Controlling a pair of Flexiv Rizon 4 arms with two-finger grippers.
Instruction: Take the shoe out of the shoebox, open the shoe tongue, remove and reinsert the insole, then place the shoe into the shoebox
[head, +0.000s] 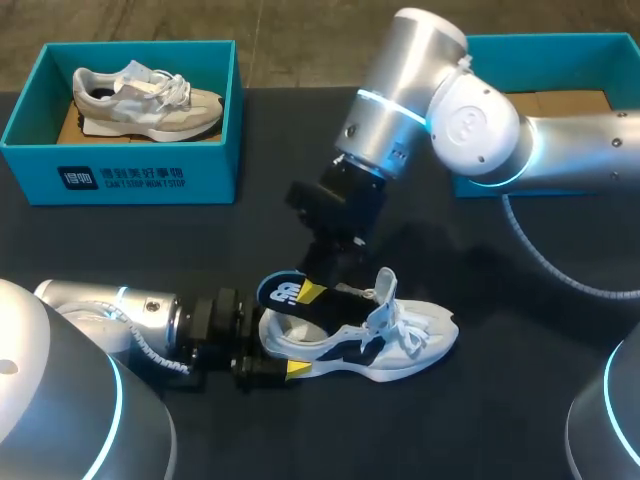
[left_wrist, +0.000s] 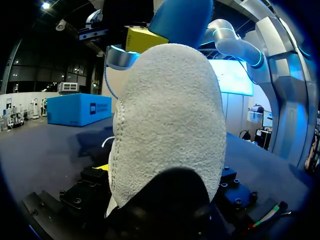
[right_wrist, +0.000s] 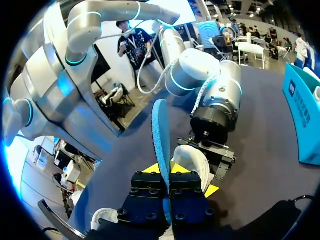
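A white and navy shoe (head: 400, 345) stands upright on the dark table, toe to the right. My left gripper (head: 290, 338) comes in from the left with its jaws wide around the heel (left_wrist: 167, 125), one yellow tip (head: 297, 368) pressed to the near side. The blue insole (head: 283, 290) stands up out of the shoe's mouth, pinched on edge by my right gripper (head: 315, 293), which reaches down from above. In the right wrist view the insole (right_wrist: 160, 135) rises between the shut yellow tips of my right gripper (right_wrist: 166, 172), with the heel (right_wrist: 192, 160) just ahead.
A teal shoebox (head: 120, 165) at the back left holds a second, beige and white shoe (head: 150, 100). Another teal box (head: 540, 42) stands at the back right, partly behind my right arm. Bare table lies in front of and to the right of the shoe.
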